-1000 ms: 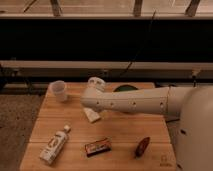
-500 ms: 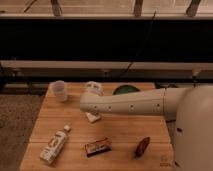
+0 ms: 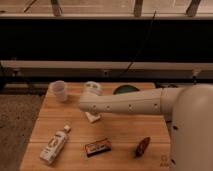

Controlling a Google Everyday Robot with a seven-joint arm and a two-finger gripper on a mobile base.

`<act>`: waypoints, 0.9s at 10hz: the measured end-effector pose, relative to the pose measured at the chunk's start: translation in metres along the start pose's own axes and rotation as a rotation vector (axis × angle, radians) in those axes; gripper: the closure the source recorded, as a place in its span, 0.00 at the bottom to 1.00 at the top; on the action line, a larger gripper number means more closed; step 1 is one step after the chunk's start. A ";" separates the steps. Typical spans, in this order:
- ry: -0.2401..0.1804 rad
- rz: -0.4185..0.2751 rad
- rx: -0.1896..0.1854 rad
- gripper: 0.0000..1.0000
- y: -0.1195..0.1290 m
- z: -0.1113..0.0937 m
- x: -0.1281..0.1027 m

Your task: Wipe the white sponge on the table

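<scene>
The white sponge lies on the wooden table near its middle, partly hidden under my white arm, which reaches in from the right. My gripper is mostly hidden under the arm's left end, above the sponge and to the right of the white cup. It does not touch the sponge.
A white cup stands at the back left. A white labelled bottle lies at the front left. A dark snack bar and a reddish-brown item lie at the front. A dark green object sits behind the arm.
The arm's end and the gripper have shifted slightly left and toward the front. The sponge stays in about the same place.
</scene>
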 end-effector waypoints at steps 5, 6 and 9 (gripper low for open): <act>-0.128 -0.263 -0.032 0.20 -0.014 0.005 -0.008; -0.152 -0.331 -0.036 0.20 -0.016 0.007 -0.012; -0.188 -0.566 -0.068 0.20 -0.020 0.017 -0.022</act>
